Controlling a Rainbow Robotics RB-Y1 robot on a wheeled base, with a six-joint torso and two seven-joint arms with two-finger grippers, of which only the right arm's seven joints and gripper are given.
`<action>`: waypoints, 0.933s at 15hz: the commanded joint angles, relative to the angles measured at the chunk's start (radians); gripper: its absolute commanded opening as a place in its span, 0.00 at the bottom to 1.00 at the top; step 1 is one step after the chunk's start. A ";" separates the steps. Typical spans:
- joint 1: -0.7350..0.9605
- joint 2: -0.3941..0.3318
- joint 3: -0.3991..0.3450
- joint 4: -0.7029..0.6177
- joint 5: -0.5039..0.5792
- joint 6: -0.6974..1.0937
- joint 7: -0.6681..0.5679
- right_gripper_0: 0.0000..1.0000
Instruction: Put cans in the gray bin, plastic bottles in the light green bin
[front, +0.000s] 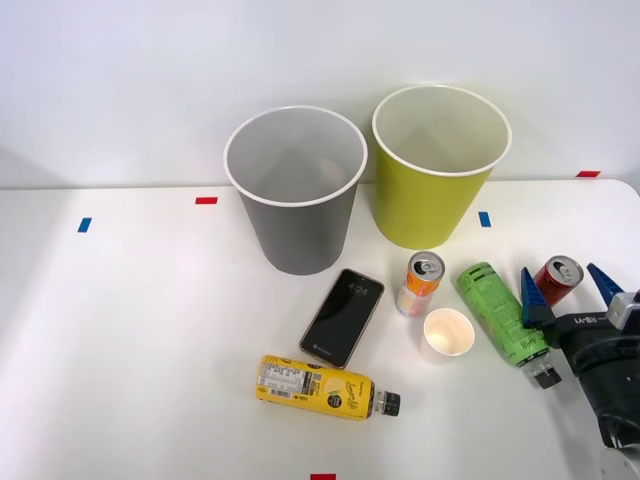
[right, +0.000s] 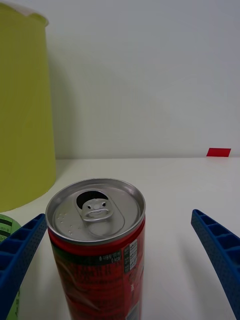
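Note:
A red can (front: 557, 279) (right: 100, 250) stands upright at the table's right, between the spread blue fingers (right: 220, 260) of my right gripper (front: 566, 292), which is open and not touching it. An orange-and-white can (front: 422, 283) stands upright near the middle. The green-label bottle (front: 501, 318) lies just left of my gripper, its black cap toward me. The yellow-label bottle (front: 318, 387) lies on its side at the front. At the back stand the gray bin (front: 296, 195) and, to its right, the light green bin (front: 438, 165) (right: 22, 110).
A black phone (front: 343, 317) lies flat before the gray bin. A white paper cup (front: 447, 335) stands between the orange-and-white can and the green-label bottle. Small red and blue tape marks dot the white table (front: 140, 340).

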 joint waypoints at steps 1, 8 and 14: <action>-0.005 0.000 0.003 0.000 0.001 0.000 0.002 0.03; -0.056 0.014 0.003 0.000 -0.016 0.020 -0.007 0.00; -0.028 -0.067 -0.103 -0.276 -0.030 0.318 -0.025 0.00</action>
